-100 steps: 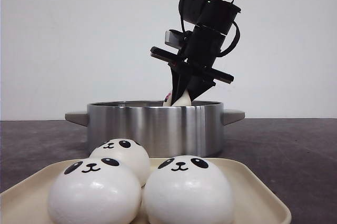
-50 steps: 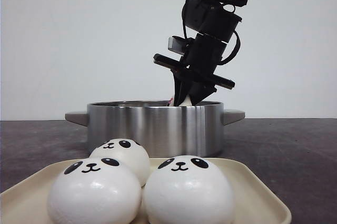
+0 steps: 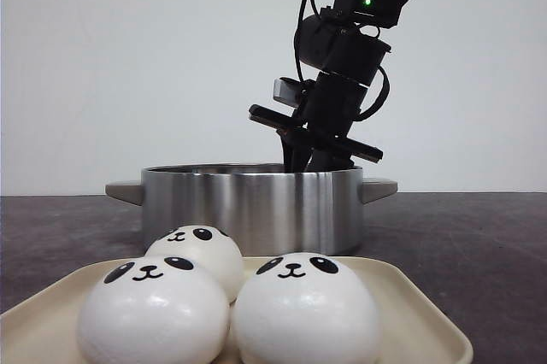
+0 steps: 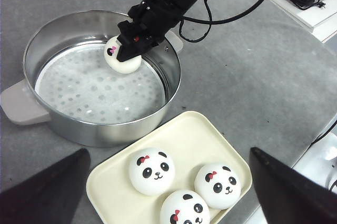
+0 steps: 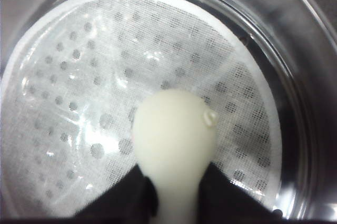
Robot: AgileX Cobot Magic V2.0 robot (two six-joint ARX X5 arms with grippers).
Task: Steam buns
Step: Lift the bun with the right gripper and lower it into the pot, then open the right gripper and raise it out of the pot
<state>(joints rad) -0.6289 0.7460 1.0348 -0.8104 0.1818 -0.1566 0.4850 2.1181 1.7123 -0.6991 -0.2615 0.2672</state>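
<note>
1. The right hand [image 4: 126, 56] is reaching down inside the steel pot [image 4: 171, 84], clenched on one panda bun [image 4: 120, 58], which is squeezed between its fingers in the right wrist view [image 5: 174, 140].
2. That bun is hanging over the perforated white liner [image 4: 89, 87] near the pot's far wall, in the upper centre of the left wrist view; I cannot tell whether it is touching the liner.
3. Three more buns [image 4: 151, 170] are sitting together on the cream tray [image 4: 195, 129] at the lower centre, just beside the pot on the grey counter [image 4: 253, 77].
4. The left hand's fingers [image 4: 47, 192] are standing wide apart, released, gripping nothing.
</note>
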